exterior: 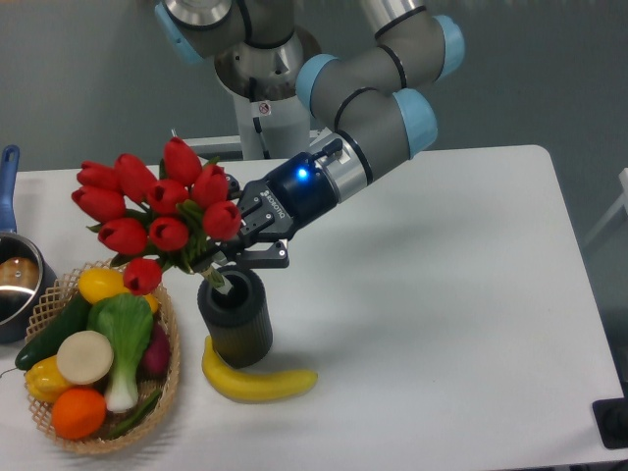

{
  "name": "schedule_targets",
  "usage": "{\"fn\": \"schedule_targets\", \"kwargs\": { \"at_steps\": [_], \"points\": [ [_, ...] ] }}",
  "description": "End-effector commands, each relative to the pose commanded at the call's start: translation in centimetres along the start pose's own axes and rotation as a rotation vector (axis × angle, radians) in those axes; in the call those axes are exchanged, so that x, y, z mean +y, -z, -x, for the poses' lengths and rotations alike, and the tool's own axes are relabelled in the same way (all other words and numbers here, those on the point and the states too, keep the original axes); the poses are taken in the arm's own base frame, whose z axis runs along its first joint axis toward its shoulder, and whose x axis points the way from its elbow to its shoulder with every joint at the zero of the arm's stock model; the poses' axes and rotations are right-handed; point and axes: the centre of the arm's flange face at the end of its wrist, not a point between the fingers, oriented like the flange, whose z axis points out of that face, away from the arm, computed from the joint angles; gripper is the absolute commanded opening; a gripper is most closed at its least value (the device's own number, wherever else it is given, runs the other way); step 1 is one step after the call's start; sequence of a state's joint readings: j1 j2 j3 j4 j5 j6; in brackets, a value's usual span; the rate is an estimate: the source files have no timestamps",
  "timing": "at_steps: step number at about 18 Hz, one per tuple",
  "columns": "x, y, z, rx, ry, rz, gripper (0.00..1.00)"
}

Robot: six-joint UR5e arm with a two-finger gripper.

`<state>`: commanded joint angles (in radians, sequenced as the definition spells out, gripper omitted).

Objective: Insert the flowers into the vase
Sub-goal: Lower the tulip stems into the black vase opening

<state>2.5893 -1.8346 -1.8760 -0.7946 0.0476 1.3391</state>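
The flowers [157, 211] are a bunch of red tulip buds with green leaves, held tilted up to the left above the table. Their stem ends dip into the mouth of the vase [235, 316], a dark ribbed cylinder standing upright. My gripper [238, 242] is shut on the stems just above and right of the vase mouth, reaching in from the upper right. The lower stems show below the fingers; only their ends are hidden inside the vase.
A yellow banana [257, 379] lies against the vase's front foot. A woven basket [169, 378] of fruit and vegetables sits at the left, under the buds. A pot [15, 280] with a blue handle stands at the left edge.
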Motion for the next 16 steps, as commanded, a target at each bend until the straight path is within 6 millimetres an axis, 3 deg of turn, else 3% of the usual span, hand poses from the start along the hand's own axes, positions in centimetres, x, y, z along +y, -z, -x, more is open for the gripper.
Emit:
{"fn": "schedule_targets", "kwargs": {
  "at_steps": [16],
  "points": [
    [5.8,0.6,-1.0,-0.009,0.048,0.0,0.23]
  ]
}}
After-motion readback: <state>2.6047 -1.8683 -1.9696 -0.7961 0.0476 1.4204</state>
